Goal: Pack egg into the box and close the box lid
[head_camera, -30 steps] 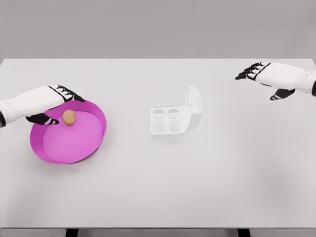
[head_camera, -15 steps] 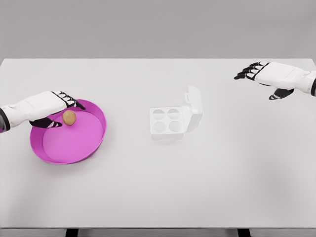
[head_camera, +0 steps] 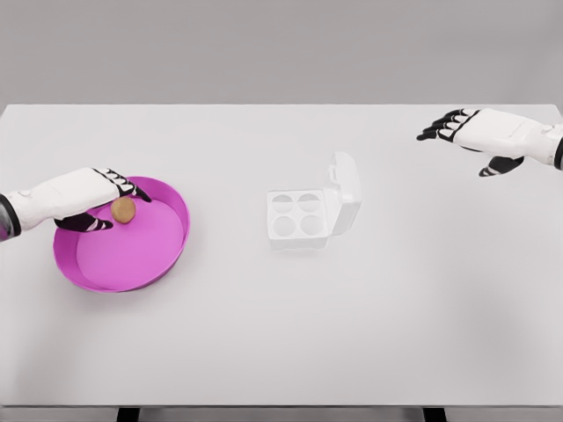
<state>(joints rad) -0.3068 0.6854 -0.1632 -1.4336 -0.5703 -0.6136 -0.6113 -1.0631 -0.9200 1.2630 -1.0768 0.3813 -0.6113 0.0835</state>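
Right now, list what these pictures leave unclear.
- Head view: whether the left robot hand grips or merely touches the egg; its fingers cover the contact.
- Pink tray far rim: hidden behind that hand.
- Box lid hinge: too small.
- Right robot hand: arm cut off by the edge.

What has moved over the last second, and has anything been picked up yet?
The left robot hand lowered slightly, fingers now bracketing the egg; no grip visible yet. The egg, pink bowl, open box and right robot hand stayed put.
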